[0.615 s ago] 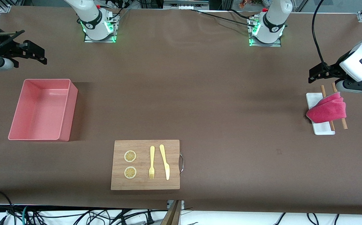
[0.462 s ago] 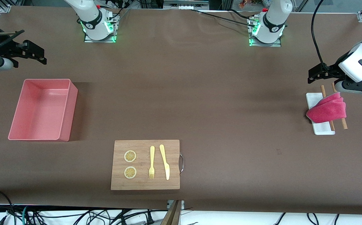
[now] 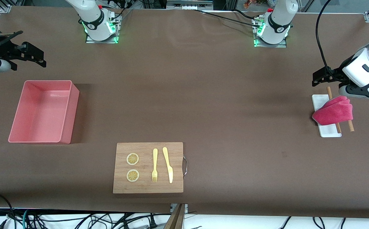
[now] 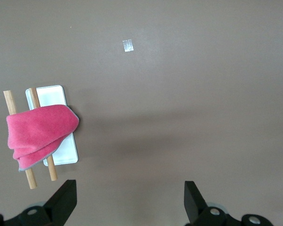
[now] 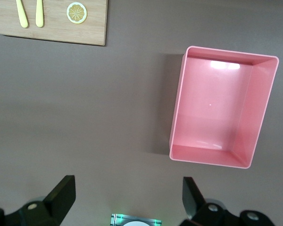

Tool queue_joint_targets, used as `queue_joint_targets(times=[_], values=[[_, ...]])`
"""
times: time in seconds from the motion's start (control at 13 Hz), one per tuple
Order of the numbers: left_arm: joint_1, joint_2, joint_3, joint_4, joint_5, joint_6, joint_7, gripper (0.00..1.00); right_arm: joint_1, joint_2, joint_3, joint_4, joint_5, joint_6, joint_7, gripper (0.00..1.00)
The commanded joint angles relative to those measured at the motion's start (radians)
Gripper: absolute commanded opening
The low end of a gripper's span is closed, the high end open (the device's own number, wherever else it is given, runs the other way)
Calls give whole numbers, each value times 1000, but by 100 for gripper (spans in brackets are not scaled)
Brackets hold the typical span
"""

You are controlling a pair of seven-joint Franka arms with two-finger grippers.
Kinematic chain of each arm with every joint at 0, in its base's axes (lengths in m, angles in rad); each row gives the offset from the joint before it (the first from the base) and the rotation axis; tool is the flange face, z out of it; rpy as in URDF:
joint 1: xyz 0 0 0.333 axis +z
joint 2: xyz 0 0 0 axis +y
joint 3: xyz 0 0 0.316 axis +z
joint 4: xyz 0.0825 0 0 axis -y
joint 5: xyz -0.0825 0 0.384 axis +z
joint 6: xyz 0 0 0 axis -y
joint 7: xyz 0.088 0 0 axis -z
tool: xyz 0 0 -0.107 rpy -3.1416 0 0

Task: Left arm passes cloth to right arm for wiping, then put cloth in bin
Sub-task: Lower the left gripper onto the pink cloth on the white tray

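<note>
- Your bin point(image 3: 44, 111) sits on the table under the right gripper point(image 5: 127, 197), jaws spread, long axis running toward the camera.
- Your left gripper point(image 4: 129, 202) hangs released, holding nothing, high above the table, off to one side of the cloth point(image 3: 333, 111).
- The cloth lies draped across two wooden sticks point(image 3: 330, 93) on the white tray point(image 3: 329, 131).

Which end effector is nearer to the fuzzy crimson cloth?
Left. The left end effector hovers high above the table on the cloth's side; the right end effector is above the table near the pink plastic bin.
</note>
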Motion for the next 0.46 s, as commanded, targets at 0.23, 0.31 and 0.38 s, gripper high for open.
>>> queue_joint_targets(times=[0.23, 0.31, 0.38], values=[[-15, 28, 18, 48, 13, -33, -1, 100, -11, 5, -16, 14, -11, -23, -9, 100], [-14, 28, 18, 48, 13, -35, -1, 100, -11, 5, -16, 16, -9, -22, -11, 100], [-14, 28, 20, 48, 13, -35, -1, 100, -10, 5, -16, 17, -9, -13, -11, 100]])
